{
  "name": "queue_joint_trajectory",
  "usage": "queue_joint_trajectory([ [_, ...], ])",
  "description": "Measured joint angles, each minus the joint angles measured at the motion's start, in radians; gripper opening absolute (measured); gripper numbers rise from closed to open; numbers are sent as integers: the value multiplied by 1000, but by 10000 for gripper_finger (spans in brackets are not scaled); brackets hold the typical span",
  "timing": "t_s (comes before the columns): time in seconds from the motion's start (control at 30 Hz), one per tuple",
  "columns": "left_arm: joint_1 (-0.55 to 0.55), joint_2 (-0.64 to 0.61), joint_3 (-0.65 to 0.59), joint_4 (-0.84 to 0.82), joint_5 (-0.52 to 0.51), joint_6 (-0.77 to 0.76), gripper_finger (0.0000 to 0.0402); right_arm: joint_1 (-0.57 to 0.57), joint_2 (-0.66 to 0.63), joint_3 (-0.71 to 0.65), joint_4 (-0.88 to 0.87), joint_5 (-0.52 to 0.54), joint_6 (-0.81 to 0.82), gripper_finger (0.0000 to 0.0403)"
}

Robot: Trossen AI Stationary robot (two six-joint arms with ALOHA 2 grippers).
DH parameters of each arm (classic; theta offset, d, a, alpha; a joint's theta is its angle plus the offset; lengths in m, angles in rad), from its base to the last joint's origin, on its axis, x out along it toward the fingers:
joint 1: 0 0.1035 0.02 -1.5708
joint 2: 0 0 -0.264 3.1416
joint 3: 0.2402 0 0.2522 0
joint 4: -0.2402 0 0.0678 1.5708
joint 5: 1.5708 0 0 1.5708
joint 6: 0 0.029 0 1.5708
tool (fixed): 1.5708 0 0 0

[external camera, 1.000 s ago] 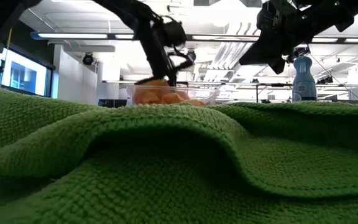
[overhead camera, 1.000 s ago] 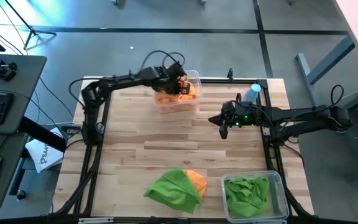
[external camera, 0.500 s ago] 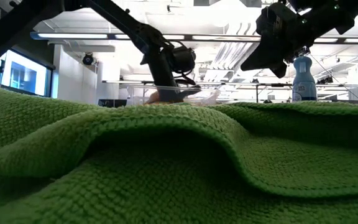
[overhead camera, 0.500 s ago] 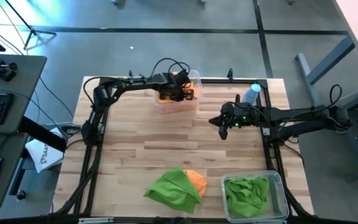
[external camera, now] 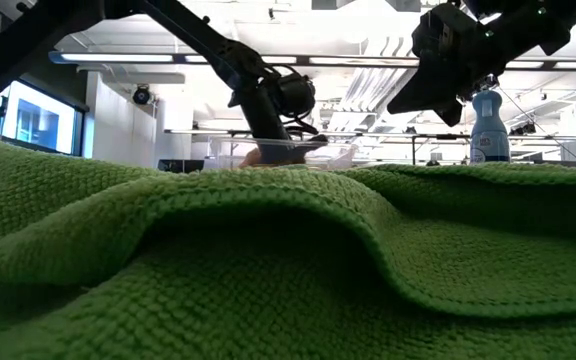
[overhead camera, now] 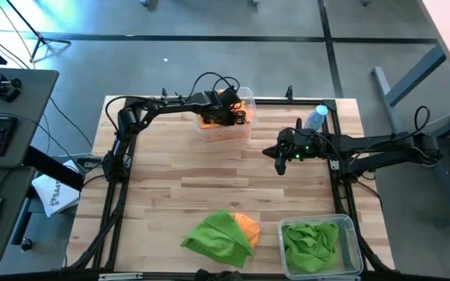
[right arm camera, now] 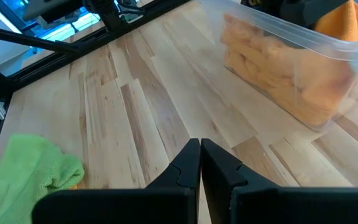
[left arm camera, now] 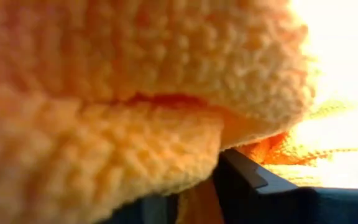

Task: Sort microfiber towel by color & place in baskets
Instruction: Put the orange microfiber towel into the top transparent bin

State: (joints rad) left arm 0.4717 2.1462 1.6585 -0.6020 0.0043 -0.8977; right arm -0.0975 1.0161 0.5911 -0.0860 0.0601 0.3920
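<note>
My left gripper (overhead camera: pixel 231 114) is down inside the clear far basket (overhead camera: pixel 245 97), among the orange towels (overhead camera: pixel 212 125). In the left wrist view an orange towel (left arm camera: pixel 123 93) fills the picture. My right gripper (overhead camera: pixel 281 162) is shut and hangs over bare wood right of the middle, holding nothing. At the near edge a green towel (overhead camera: pixel 216 234) lies over an orange one (overhead camera: pixel 248 226). The near right basket (overhead camera: pixel 351 227) holds green towels (overhead camera: pixel 311 243).
A clear bottle with a blue cap (overhead camera: pixel 316 117) stands at the far right, just behind my right arm. A black frame (overhead camera: pixel 120 156) borders the table's sides. In the low view the green towel (external camera: pixel 288 260) blocks most of the tabletop.
My left gripper has sunk from above the far basket down into it, taking the orange towel down among the others. My right arm has kept still.
</note>
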Motion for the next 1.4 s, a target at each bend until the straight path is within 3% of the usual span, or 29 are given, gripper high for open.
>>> queue_joint_trajectory([
  [0.47,-10,-166,-4,-16,3,44,95,0,0,-1,0,-8,9,9],
  [0.8,-33,-267,-3,3,-236,57,95,0,0,-1,0,-8,0,9],
  [1.03,-44,-268,-3,86,-145,51,95,0,0,-1,-1,-8,0,9],
  [1.27,-50,-269,-3,185,44,62,95,0,0,-1,-1,-8,-8,9],
  [1.4,-49,-269,-3,266,41,72,95,0,0,-1,-2,-8,-8,9],
])
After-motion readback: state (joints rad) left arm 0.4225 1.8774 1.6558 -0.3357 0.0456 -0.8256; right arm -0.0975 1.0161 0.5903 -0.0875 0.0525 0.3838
